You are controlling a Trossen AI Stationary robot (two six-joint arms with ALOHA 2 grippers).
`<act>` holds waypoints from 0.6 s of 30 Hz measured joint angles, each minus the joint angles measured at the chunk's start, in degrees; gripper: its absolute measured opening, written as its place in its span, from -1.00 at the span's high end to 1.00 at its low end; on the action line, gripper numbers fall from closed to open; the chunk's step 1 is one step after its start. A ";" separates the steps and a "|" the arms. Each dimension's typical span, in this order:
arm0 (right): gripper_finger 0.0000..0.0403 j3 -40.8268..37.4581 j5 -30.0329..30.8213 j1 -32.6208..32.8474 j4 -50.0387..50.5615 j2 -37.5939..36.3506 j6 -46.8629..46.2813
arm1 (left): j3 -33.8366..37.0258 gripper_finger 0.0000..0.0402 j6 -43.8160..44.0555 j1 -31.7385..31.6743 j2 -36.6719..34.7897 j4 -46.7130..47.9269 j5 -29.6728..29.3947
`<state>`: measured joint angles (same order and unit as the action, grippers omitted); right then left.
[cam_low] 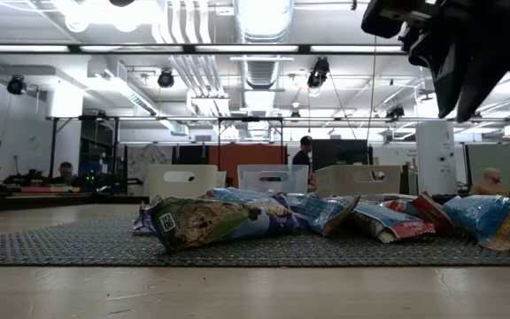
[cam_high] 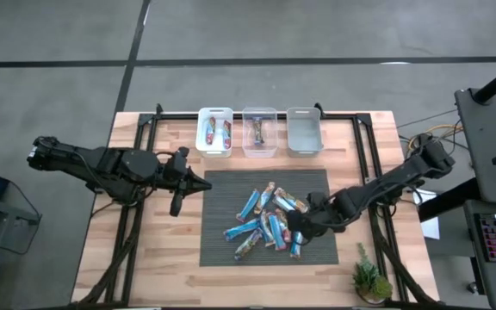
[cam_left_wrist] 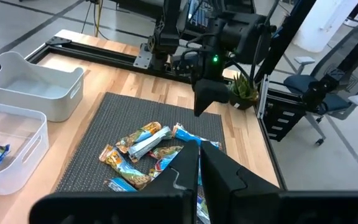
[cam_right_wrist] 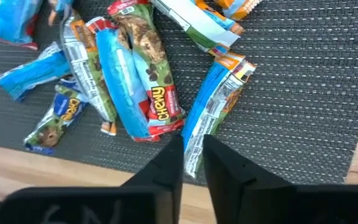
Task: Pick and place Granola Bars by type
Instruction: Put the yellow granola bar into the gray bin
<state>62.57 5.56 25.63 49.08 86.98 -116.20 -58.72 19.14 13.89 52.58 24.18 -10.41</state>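
Observation:
Several granola bars (cam_high: 265, 222) lie in a loose pile on the dark mat (cam_high: 222, 194); they also show in the low view (cam_low: 326, 217). My right gripper (cam_high: 300, 229) hangs above the pile's right side, clear of the bars in the low view (cam_low: 467, 102). Its fingers stand a narrow gap apart over the end of a blue-and-orange bar (cam_right_wrist: 215, 102). My left gripper (cam_high: 198, 182) is shut and empty above the mat's far left corner. Two bars (cam_high: 215, 132) lie in the white bin (cam_high: 201, 129), and one bar (cam_high: 259, 131) lies in the clear bin (cam_high: 273, 129).
A third bin (cam_high: 303, 129), with nothing showing in it, stands at the back beside the clear one. A small potted plant (cam_high: 370, 280) stands at the table's near right corner. Black frame rails (cam_high: 145, 129) run along the left, right and far sides.

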 joint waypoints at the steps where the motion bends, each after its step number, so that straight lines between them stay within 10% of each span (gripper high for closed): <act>1: 0.66 0.00 0.00 0.00 0.00 0.35 -0.05 | 0.00 1.00 0.08 0.00 0.00 0.00 0.00; 18: 0.10 1.75 0.16 0.00 0.24 10.90 -7.89 | 0.00 1.00 2.05 0.01 0.00 0.04 0.00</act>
<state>64.32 5.72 25.63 49.32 97.88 -124.09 -58.72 21.19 13.90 52.58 24.22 -10.41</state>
